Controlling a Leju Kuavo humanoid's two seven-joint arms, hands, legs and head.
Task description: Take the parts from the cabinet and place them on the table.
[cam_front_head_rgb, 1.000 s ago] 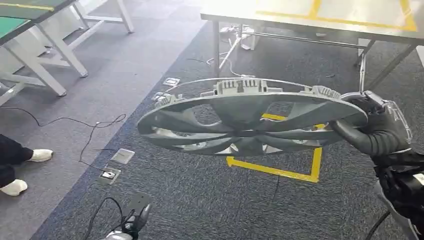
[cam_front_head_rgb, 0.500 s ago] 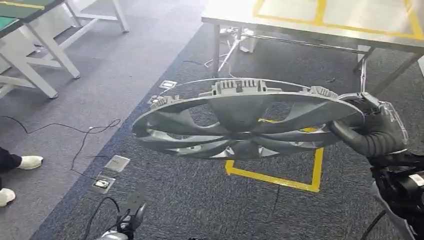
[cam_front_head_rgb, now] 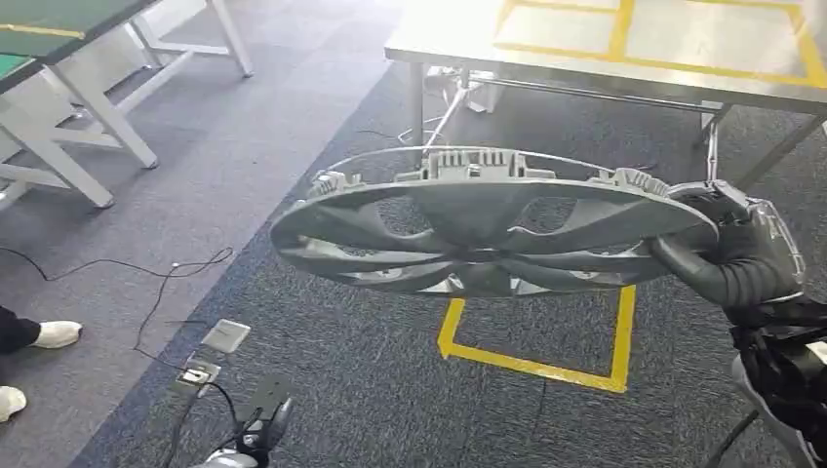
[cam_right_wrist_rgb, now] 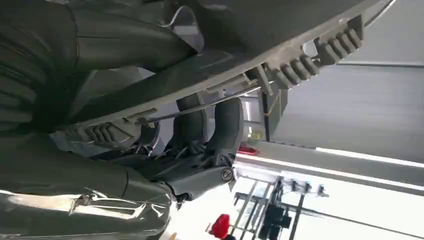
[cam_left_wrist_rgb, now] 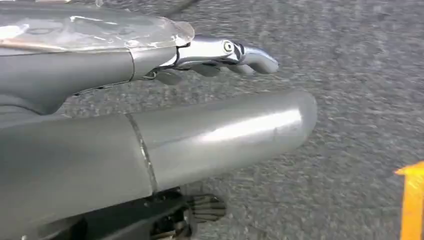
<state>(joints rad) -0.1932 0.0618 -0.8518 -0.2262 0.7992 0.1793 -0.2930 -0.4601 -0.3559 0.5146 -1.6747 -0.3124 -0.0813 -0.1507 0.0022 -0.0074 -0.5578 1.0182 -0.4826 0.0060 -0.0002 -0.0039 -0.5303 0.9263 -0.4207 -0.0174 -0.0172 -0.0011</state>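
grey spoked wheel cover (cam_front_head_rgb: 478, 229), clips up

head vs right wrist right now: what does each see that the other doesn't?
Head view alone: the whole hubcap, the table, yellow floor tape, and a person's shoes. Right wrist view alone: the fingers hooked around the hubcap's rim and its clips up close. Both: the right hand holding the hubcap's edge.

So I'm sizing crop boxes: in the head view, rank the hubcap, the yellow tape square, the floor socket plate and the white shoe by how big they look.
1. hubcap, though it is nearest the camera
2. yellow tape square, partly hidden by it
3. white shoe and floor socket plate: alike, unranked
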